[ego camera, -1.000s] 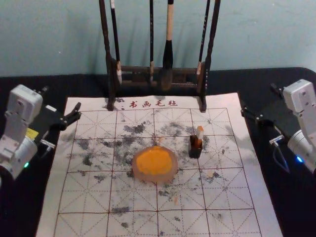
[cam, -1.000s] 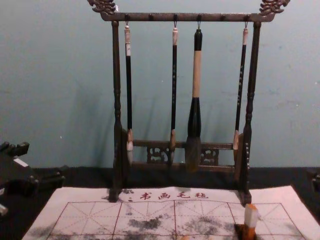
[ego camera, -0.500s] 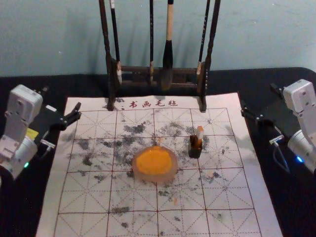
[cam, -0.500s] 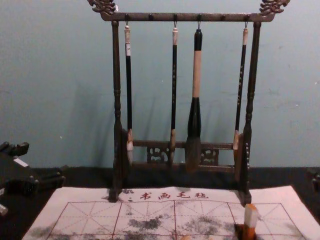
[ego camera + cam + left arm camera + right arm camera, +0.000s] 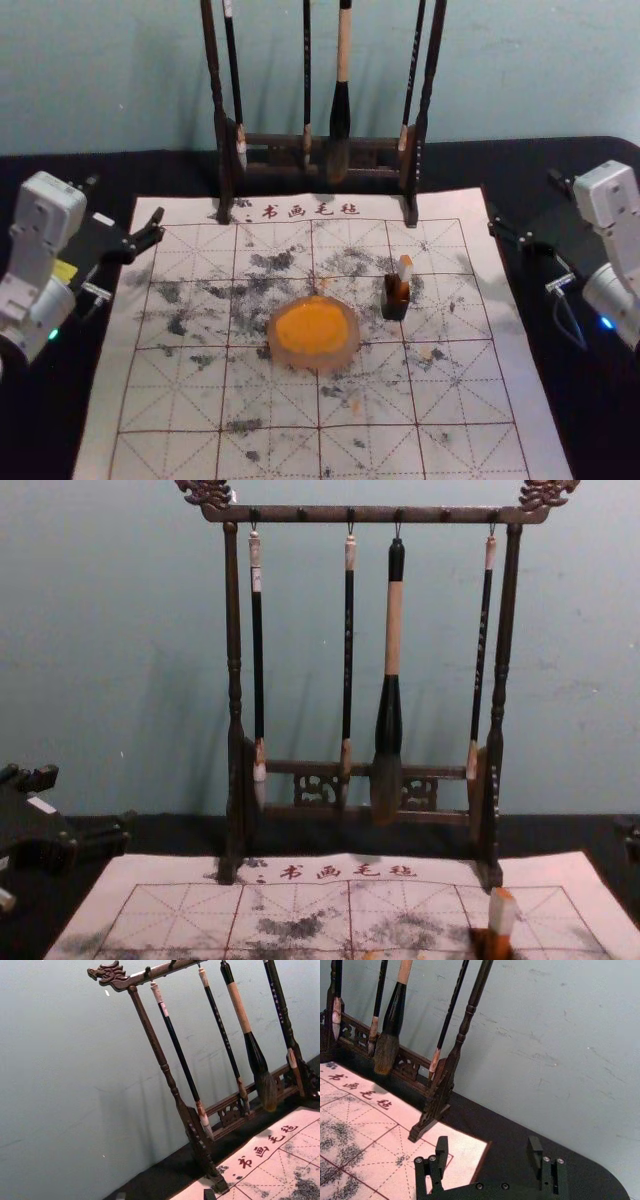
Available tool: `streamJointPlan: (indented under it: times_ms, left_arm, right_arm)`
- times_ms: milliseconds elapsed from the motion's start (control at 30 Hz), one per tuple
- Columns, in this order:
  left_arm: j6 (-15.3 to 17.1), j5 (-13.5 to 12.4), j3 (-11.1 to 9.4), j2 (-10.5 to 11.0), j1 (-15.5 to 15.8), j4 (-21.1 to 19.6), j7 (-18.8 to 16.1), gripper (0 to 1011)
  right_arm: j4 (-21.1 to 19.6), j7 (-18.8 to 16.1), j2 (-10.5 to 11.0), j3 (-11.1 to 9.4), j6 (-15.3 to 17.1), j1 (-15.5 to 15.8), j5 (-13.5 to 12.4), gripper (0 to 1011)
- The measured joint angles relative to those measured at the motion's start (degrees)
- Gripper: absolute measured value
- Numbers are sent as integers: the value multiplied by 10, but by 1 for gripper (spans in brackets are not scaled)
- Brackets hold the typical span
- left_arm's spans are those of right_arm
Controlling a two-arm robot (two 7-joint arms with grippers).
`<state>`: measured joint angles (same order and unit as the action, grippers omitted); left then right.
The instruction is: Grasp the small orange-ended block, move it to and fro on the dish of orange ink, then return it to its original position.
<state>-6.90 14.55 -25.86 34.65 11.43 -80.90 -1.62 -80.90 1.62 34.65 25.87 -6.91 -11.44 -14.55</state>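
The small pale block [image 5: 405, 267] with orange on it stands upright in a dark little holder [image 5: 395, 303], right of the round dish [image 5: 354, 353] of orange ink. In the chest view the block [image 5: 502, 912] shows orange at its top and lower part. My left gripper [image 5: 125, 198] is open over the mat's left edge, well away from dish and block; its tips reach into the left wrist view [image 5: 165, 1195]. On the other side, my right gripper [image 5: 523, 200] hangs beyond the mat's right edge, open and empty in its wrist view [image 5: 488, 1144].
A dark wooden rack [image 5: 225, 150] with several hanging brushes stands at the mat's far edge. The ink-stained gridded mat [image 5: 180, 400] lies flat on the black table [image 5: 100, 165], with the wall [image 5: 120, 80] behind.
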Motion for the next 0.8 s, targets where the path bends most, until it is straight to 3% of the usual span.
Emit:
streamJointPlan:
  times_ms: [267, 533, 800]
  left_arm:
    - [0, 0, 0, 0, 0, 0, 0, 1001]
    - [0, 0, 0, 0, 0, 0, 0, 1001]
    - [0, 0, 0, 0, 0, 0, 0, 1001]
  right_arm:
    - [-5, -8, 0, -6, 6, 5, -8, 1002]
    - [-72, -59, 9, -28, 60, 55, -70, 1003]
    - [-138, -107, 18, -33, 112, 101, -117, 1003]
